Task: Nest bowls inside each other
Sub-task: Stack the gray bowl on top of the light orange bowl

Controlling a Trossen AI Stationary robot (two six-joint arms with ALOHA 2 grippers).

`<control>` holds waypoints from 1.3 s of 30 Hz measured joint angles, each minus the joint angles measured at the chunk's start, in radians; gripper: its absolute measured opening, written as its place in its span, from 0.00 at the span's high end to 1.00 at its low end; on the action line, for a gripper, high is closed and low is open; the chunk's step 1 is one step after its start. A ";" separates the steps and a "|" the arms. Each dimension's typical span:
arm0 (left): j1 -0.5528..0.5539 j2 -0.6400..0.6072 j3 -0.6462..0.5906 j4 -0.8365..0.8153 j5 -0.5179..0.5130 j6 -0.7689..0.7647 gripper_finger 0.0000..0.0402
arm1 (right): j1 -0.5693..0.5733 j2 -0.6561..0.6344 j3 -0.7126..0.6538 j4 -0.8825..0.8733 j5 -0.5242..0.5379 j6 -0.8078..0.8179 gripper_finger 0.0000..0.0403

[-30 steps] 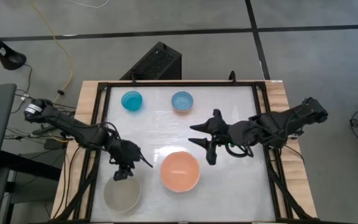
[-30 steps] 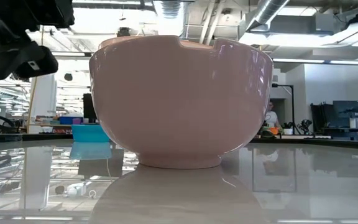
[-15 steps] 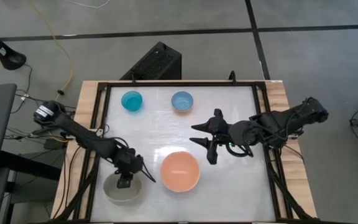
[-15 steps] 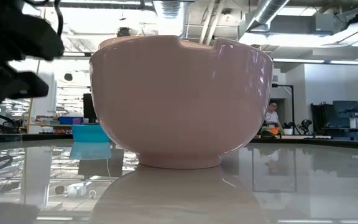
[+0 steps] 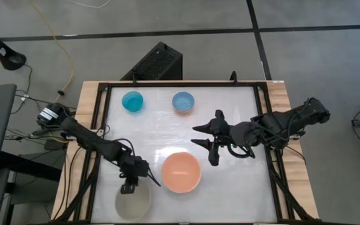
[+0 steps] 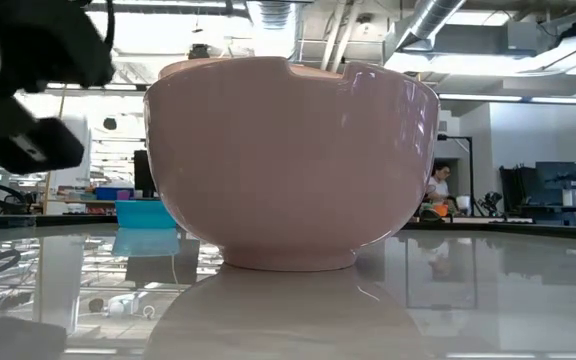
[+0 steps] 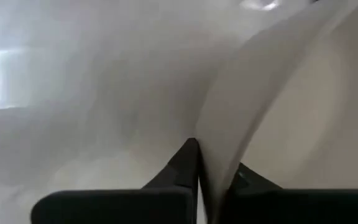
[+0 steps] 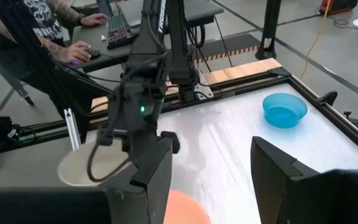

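Note:
The greyish-beige bowl (image 5: 134,204) sits near the table's front left, with my left gripper (image 5: 130,186) shut on its far rim. The pale pink bowl (image 5: 180,172) stands upright on its base right of it and fills the low view (image 6: 288,160). The small cyan bowl (image 5: 132,100) and the small light blue bowl (image 5: 182,101) stand at the far side. My right gripper (image 5: 211,149) hangs open above the table right of the pink bowl, holding nothing. The cream-white bowl is the greyish-beige one. My left gripper pinches the greyish-beige bowl's rim (image 7: 211,163) on its far side, one finger (image 7: 184,167) outside the wall and the other finger (image 7: 248,179) inside. The fingers slant down from the far left. The bowl stays low on the table, mouth up.
A black frame rail (image 5: 99,125) runs round the white table top. The left arm (image 8: 135,118) leans over the beige bowl (image 8: 79,169). A person's hands (image 8: 79,56) work at a keyboard beyond the table's left side. Bare table lies between the far bowls and the pink bowl.
My left gripper has come down and toward the near edge onto the greyish-beige bowl's far rim and has shut on it. The bowl has slid a little toward the table's near edge and right. My right arm has kept still.

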 joint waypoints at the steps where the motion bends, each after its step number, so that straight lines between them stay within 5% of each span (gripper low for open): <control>1: 0.004 -0.004 0.000 0.033 0.005 -0.010 1.00 | 0.000 0.000 0.000 -0.008 0.000 0.001 0.54; 8: 0.064 -0.096 0.000 0.260 -0.032 -0.057 1.00 | 0.000 0.000 0.000 -0.063 -0.001 0.038 0.54; 17: 0.189 -0.195 0.000 0.382 -0.320 -0.130 1.00 | 0.000 0.000 0.000 -0.070 -0.002 0.027 0.54; 27: 0.264 -0.035 0.043 0.413 -0.353 -0.188 1.00 | -0.003 0.000 0.000 -0.067 -0.002 0.023 0.54; 39: 0.280 0.210 0.263 0.257 -0.291 -0.154 1.00 | -0.003 -0.017 0.000 -0.079 0.006 0.023 0.54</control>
